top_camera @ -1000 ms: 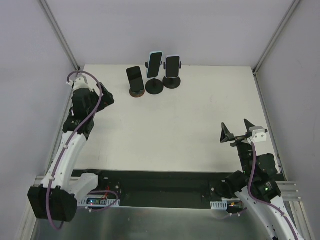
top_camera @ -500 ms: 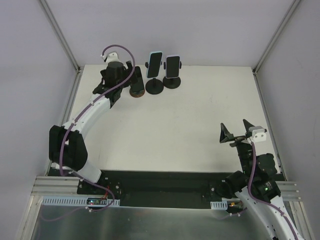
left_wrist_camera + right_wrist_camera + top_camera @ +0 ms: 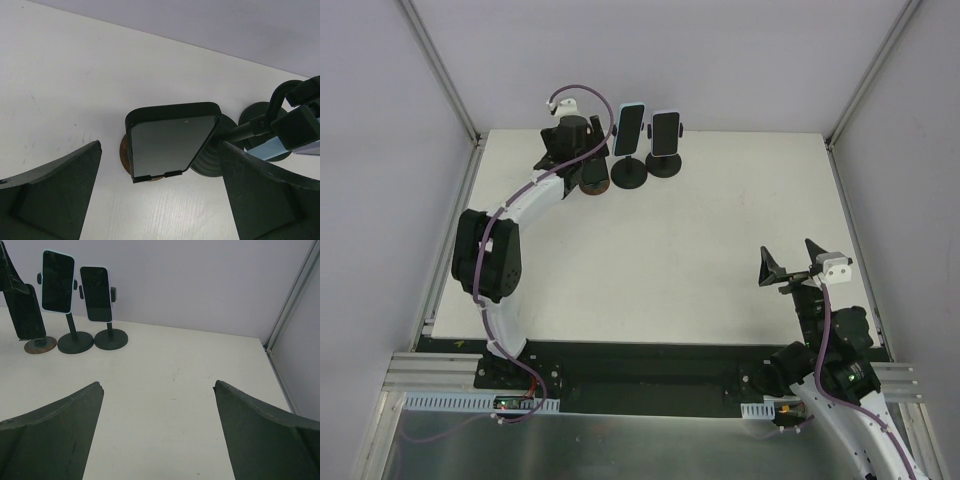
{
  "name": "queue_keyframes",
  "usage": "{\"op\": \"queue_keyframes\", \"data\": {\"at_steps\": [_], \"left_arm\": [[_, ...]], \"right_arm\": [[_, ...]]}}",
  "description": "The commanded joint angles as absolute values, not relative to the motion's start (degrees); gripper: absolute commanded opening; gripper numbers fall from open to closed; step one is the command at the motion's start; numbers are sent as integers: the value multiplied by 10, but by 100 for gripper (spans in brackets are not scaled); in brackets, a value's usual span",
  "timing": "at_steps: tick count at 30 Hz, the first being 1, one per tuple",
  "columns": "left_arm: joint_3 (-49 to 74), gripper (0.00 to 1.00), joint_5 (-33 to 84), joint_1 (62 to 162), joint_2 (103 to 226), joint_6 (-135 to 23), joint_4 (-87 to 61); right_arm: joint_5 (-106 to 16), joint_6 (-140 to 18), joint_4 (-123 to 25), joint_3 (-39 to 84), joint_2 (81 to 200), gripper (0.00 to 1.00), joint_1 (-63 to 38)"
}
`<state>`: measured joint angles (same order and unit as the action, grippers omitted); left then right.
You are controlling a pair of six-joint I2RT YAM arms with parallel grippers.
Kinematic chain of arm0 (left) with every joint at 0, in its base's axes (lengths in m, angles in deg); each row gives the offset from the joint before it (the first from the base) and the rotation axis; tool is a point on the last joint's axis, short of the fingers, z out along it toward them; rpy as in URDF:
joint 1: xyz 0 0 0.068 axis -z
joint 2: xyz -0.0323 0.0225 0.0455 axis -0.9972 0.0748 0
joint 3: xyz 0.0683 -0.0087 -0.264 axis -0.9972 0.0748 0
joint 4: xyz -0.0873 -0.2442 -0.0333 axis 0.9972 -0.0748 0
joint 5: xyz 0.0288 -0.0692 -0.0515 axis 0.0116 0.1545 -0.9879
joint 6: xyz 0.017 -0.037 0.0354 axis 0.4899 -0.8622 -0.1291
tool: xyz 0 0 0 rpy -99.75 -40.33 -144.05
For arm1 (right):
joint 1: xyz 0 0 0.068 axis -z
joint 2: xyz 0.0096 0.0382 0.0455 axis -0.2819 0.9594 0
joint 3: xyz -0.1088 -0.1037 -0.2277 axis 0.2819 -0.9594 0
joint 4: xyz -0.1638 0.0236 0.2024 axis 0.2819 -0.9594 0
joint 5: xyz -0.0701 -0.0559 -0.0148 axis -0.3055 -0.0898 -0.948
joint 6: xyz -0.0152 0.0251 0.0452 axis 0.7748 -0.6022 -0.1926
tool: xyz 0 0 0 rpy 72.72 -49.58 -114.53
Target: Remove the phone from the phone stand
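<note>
The dark phone (image 3: 172, 140) sits on its brown-footed stand (image 3: 123, 155), leftmost of three at the far edge of the counter (image 3: 720, 230). The left claw (image 3: 160, 150) hangs spread wide and empty, lined up on it: approach stage, I judge. Next: advance, pinch its edges, lift. The right claw (image 3: 788, 262) idles, spread and empty

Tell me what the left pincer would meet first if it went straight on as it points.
The left pincer would probably meet the dark phone, centred between its open fingers; depth is unclear.
</note>
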<state>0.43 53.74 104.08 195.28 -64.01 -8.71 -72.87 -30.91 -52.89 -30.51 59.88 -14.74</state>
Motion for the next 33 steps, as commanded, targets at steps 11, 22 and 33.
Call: {"op": "queue_keyframes", "data": {"at_steps": [11,22,33], "left_arm": [[-35,99,551,1052,2008,-571,11],[-44,95,585,1054,2034,-574,-6],[-18,71,588,1053,2015,-575,-9]], "right_arm": [[-730,-310,-498,-306,492,96,-151],[-730,-309,-499,-307,495,96,-151],[-728,-308,-498,-307,495,96,-151]]}}
